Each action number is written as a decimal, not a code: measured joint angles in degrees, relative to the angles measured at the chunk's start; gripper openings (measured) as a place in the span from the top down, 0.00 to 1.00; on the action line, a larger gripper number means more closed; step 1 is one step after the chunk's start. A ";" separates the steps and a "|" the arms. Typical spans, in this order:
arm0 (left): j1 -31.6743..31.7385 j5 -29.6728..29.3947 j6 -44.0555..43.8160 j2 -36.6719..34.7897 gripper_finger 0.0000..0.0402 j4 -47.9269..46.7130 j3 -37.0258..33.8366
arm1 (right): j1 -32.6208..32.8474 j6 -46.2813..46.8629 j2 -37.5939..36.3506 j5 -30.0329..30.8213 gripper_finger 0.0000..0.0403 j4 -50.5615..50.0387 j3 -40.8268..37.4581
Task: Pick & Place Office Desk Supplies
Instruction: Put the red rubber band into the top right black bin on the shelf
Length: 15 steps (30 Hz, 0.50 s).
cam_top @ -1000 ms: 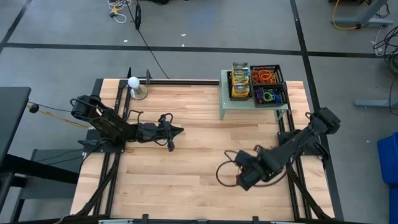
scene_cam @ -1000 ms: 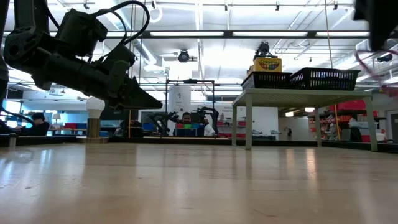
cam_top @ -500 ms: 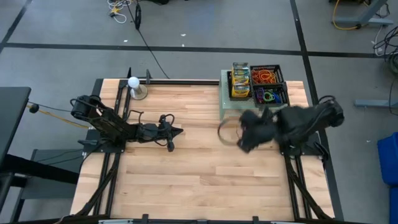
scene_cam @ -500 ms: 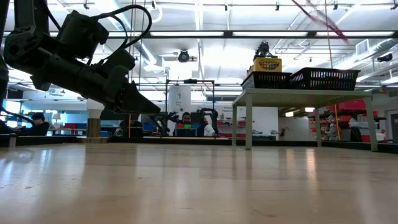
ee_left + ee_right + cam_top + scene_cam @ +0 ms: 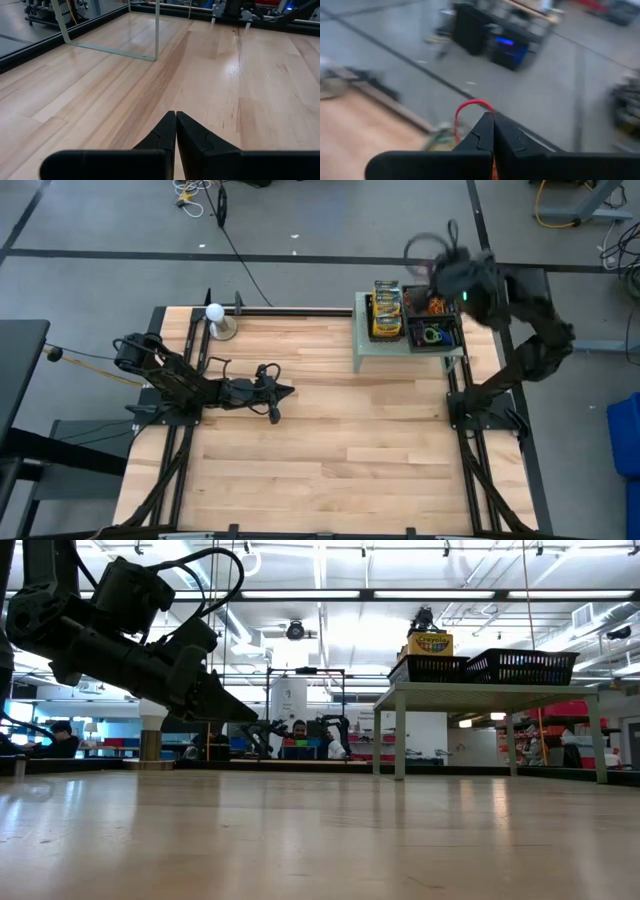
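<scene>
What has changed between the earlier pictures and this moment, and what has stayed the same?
The right gripper swung from the table's near right part, over the table, up above the black trays on the small stand at the far right. It is shut on a red rubber band; a loop already hung from it a second ago. The left gripper stays shut and empty above the bare wood, and the white ball has not moved.

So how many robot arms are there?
2. The left arm stretches over the table's left side; the right arm reaches above the baskets at the far right.
</scene>
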 joint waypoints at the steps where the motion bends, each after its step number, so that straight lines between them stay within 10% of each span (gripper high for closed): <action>1: 0.00 0.02 0.00 0.00 0.96 0.00 0.00 | -2.96 -1.27 0.00 0.08 1.00 -0.06 0.05; 15: -0.02 -0.86 0.58 0.00 0.96 1.62 0.02 | -34.60 -9.10 0.28 -7.22 1.00 1.58 -20.44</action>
